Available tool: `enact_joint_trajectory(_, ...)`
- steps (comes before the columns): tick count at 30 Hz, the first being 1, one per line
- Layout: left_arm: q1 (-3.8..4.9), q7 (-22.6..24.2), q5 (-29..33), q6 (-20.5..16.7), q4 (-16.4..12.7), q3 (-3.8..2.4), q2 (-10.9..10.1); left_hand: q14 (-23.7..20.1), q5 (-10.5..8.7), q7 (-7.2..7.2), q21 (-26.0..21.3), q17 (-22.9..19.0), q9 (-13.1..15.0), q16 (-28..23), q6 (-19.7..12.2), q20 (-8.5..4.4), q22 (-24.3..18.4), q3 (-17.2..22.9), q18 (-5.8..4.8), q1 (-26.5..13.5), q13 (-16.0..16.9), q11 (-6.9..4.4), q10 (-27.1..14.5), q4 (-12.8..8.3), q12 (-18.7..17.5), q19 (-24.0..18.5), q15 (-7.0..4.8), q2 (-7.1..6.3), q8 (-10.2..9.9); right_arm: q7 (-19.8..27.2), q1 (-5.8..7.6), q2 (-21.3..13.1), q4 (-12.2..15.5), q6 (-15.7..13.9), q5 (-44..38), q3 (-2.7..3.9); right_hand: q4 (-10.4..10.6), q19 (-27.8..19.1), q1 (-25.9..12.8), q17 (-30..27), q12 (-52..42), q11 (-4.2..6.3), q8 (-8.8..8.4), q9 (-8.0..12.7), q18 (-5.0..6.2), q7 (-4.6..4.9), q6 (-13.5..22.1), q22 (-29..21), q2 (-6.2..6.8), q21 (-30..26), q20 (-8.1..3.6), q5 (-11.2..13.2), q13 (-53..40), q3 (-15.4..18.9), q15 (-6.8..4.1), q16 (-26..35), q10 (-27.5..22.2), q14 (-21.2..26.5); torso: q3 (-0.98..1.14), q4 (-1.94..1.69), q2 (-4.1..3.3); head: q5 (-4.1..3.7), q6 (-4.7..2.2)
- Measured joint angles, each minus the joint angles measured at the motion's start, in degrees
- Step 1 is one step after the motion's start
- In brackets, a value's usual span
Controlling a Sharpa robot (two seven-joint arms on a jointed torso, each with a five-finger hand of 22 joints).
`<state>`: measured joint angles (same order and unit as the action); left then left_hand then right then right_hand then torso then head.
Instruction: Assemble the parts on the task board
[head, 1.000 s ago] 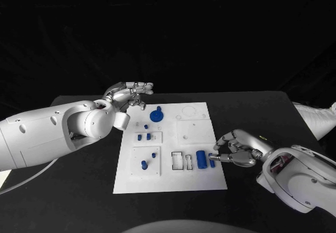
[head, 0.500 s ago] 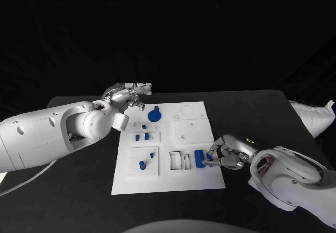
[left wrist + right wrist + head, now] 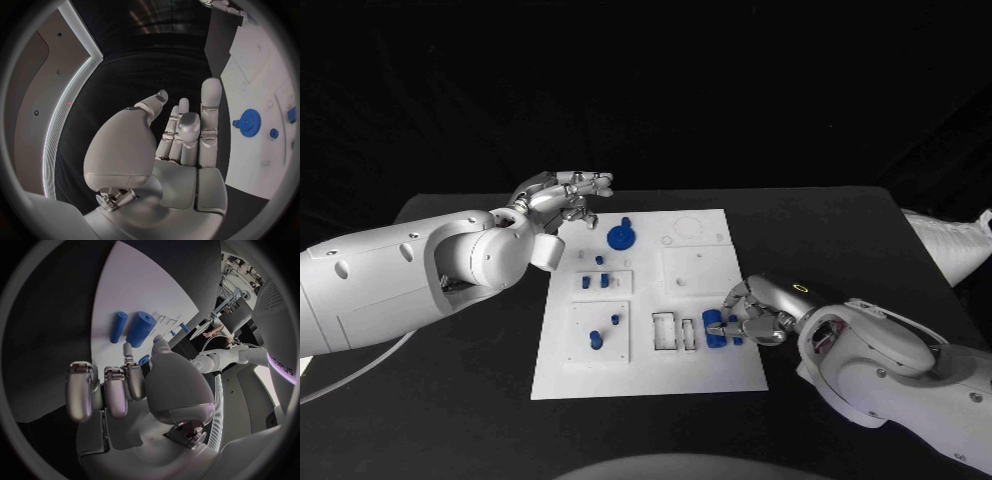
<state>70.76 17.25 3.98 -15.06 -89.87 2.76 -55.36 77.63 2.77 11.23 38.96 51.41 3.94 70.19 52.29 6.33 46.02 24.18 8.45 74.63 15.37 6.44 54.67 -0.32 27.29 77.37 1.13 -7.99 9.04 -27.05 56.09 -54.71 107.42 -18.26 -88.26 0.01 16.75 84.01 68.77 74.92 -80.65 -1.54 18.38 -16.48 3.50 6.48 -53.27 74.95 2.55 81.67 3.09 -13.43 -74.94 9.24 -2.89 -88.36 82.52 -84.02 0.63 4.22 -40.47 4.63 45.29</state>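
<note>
Since a sec ago your right hand (image 3: 759,318) has slid in from the board's edge toward the middle. It now sits over the task board (image 3: 704,375) rim, fingertips right at the two blue cylinders: the fat cylinder (image 3: 713,329) and the thin cylinder (image 3: 736,331) beside it. Both parts lie where they did before, flat on the board, next to the empty slots (image 3: 674,331) just past the fingertips. So it reads as an approach for a pick, not a done step; nothing looks seated yet.

Right hand state: fingers curled in, thumb at the fat cylinder. Can't tell from the head view if it's pinching it. The right wrist view helps: the fat cylinder (image 3: 140,329) and thin cylinder (image 3: 118,327) lie just ahead of the fingertips (image 3: 127,349), w/ a small blue bit at the thumb tip, prob. another part. No clear grasp, so I can't call it.

Left hand (image 3: 565,195) hasn't moved: it hovers off the board's far corner, holding nothing. The left wrist view shows what the head view hides: fingers (image 3: 209,107) straight and apart, palm bare, w/ the blue gear (image 3: 250,121) on the board off to its finger side, well apart from it.
</note>
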Motion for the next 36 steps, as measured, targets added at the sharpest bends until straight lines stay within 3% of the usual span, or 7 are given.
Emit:
enact_joint_trajectory(11,0.0,-0.04,0.0,0.02,-0.2,0.0,-0.25,0.0,0.0,0.0,0.0,0.0,0.0,0.0,0.0,0.0,0.0,0.0,0.0,0.0,-0.01,0.0,0.0,0.0,0.0,0.0,0.0,0.0,0.0,-1.31,-0.28,1.85,-1.45,1.88,-0.84,0.0,-0.15,0.0,0.14,-0.01,0.0,0.0,0.26,-0.27,0.0,0.0,0.0,-0.01,-0.59,0.22,0.0,0.0,0.01,0.16,0.0,0.0,0.0,0.0,-0.18,-0.38,-0.3,0.04,0.04)
enact_joint_trajectory(21,0.0,-0.06,0.0,0.02,-0.42,0.0,-0.53,0.0,0.0,0.0,0.0,0.01,0.0,0.0,0.0,0.19,-0.04,0.0,0.0,0.0,-0.01,0.0,0.0,0.0,0.35,-0.19,0.0,0.0,0.24,-2.53,-0.15,2.99,-2.01,3.84,-2.28,0.22,-0.47,-0.01,1.73,-0.01,0.0,0.0,1.81,-1.49,0.0,-0.3,-0.32,-0.02,-2.18,0.61,0.0,0.0,0.01,0.48,0.01,-0.29,0.0,0.0,-0.36,-0.69,-0.55,0.11,0.13)
enact_joint_trajectory(29,0.01,-0.09,0.0,0.02,-0.59,-0.01,-0.72,0.0,0.0,0.0,0.0,0.01,0.0,0.0,0.0,0.21,-0.05,0.0,0.0,0.0,-0.02,0.0,0.0,0.0,0.35,-0.21,0.0,0.0,0.24,-3.0,-0.19,3.85,-2.43,4.13,-3.4,0.37,-2.34,-0.01,4.67,-0.02,0.0,0.21,2.7,-2.07,0.0,-0.47,-0.7,-0.02,-3.25,0.67,0.0,-0.5,-0.01,-0.29,0.01,-0.29,0.21,0.0,-0.49,-0.81,-0.64,-0.01,0.2)
enact_joint_trajectory(36,0.01,-0.11,0.0,0.02,-0.64,-0.01,-0.74,0.0,0.0,0.0,0.0,0.01,0.0,0.0,0.0,0.21,-0.05,0.0,0.0,0.0,-0.02,0.0,0.0,0.0,0.35,-0.21,0.0,0.0,0.24,-2.99,-0.35,3.89,-2.36,2.7,-3.77,0.32,-3.82,-0.01,6.0,-0.02,-0.5,0.92,3.38,-2.6,0.0,-1.52,-1.88,-0.03,-4.57,1.28,0.0,0.5,-0.28,-1.94,0.01,-0.52,0.93,-0.01,-0.53,-0.98,-0.75,-0.07,0.04)
